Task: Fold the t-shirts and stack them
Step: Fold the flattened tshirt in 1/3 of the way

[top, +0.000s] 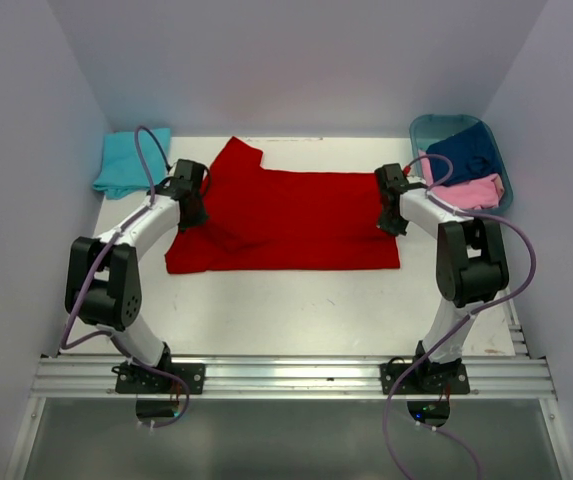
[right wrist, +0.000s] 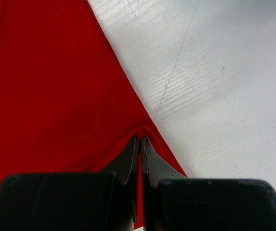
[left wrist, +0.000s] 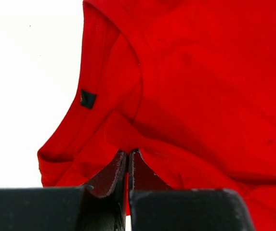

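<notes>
A large red t-shirt (top: 286, 220) lies spread across the middle of the table, one sleeve pointing to the back left. My left gripper (top: 192, 212) is shut on the red t-shirt's left side; in the left wrist view its jaws (left wrist: 128, 155) pinch a fold of cloth below the collar and its black label (left wrist: 87, 98). At the shirt's right edge my right gripper (top: 394, 222) is also shut on the red t-shirt, nipping the hem edge (right wrist: 141, 132) between its tips. A folded turquoise t-shirt (top: 129, 162) lies at the back left. Navy (top: 468, 152) and pink (top: 466, 188) t-shirts lie in the basket.
A teal plastic basket (top: 424, 128) stands at the back right corner. White walls close the table on three sides. The arms' metal mounting rail (top: 296, 377) runs along the near edge. Bare white table (right wrist: 224, 86) shows to the right of the red hem.
</notes>
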